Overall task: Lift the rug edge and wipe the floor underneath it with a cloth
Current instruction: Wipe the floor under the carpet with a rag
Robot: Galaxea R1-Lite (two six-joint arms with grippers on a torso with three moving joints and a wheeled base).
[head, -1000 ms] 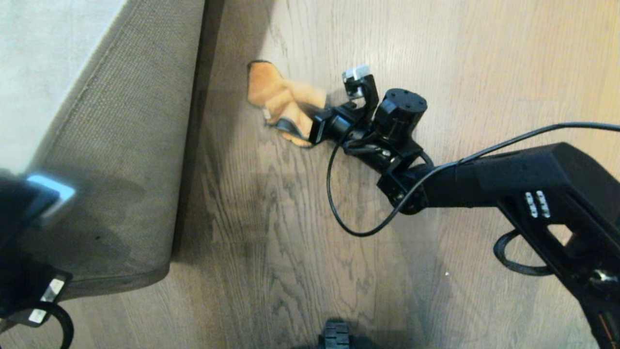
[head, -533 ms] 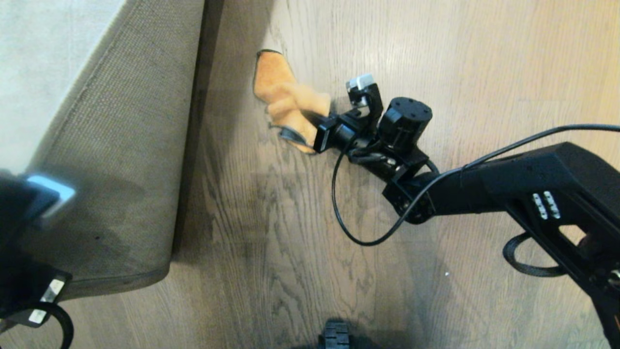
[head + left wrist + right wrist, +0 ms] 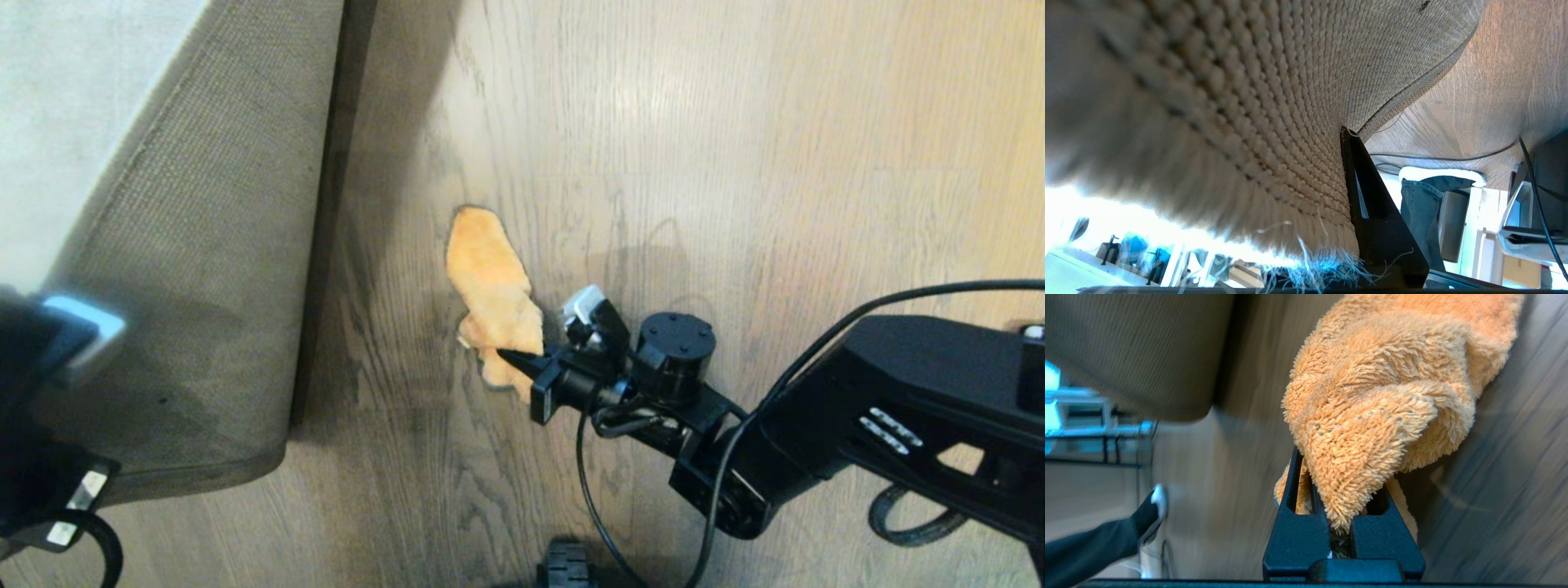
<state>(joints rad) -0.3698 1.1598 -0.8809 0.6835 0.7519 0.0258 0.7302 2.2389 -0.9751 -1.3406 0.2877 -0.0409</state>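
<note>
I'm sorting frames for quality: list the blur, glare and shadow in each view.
Head view: the lifted rug edge casts a dark band of shadow on the floor, which shows a pale sheen at the top.
Left wrist view: near rug backing blurred, blown-out glare below it.
Right wrist view: floor streaked with blur, cloth sharp.

R arm stretched low from right, wrist bent, right gripper (image 3: 513, 359) fingers (image 3: 1294, 522) clamped tight. L arm parked far left, left gripper (image 3: 1349, 139) pinched closed.
</note>
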